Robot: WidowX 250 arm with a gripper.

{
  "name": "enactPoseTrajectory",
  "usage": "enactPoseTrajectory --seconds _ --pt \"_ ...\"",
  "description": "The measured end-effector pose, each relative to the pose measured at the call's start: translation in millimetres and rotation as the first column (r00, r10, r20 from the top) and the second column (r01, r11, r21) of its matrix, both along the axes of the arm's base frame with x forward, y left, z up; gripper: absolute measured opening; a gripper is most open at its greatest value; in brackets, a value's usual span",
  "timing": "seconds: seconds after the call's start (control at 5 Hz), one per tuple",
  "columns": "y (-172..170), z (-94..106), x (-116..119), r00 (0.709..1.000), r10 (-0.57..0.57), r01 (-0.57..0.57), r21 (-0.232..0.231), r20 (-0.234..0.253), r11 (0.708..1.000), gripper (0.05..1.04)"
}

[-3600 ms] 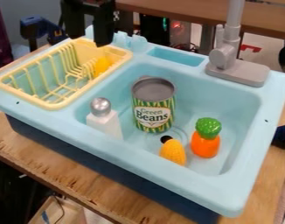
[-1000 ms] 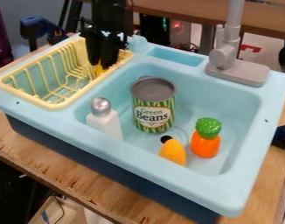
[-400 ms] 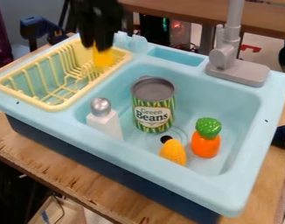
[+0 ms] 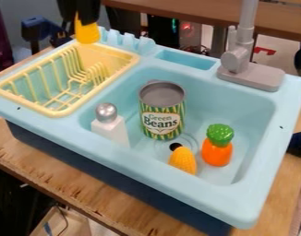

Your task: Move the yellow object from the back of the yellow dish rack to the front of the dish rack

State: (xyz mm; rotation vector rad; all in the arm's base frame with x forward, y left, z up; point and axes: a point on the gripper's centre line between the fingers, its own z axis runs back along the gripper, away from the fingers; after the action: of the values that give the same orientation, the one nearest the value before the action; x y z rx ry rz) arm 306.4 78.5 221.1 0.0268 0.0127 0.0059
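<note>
The yellow toy [image 4: 87,33] is up at the far end of the rack [image 4: 65,110], its upper part hidden by the gripper [image 4: 84,19], whose dark fingers are closed around it, while the arm above is cut off by the top edge. In the sink [image 4: 245,205], right of the rack, stand a can [image 4: 161,108] and, nearer, a white bottle [image 4: 111,131] with its base hidden behind the near rim, beside corn [image 4: 183,159] whose lower end is also hidden and a carrot [image 4: 216,152]. Beyond rises the faucet [image 4: 244,55], its top cut off, and the desk [image 4: 94,191] shows below the sink.
</note>
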Motion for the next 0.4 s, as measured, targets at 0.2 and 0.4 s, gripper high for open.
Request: enactPoseTrajectory --seconds 0.2,0.4 --pt "6.4 -16.4 -17.8 0.995 0.04 -0.036 0.052 -0.094 0.998 0.411" --pt "16.3 -32.6 -24.5 0.993 0.065 -0.056 0.095 -0.094 0.994 0.411"
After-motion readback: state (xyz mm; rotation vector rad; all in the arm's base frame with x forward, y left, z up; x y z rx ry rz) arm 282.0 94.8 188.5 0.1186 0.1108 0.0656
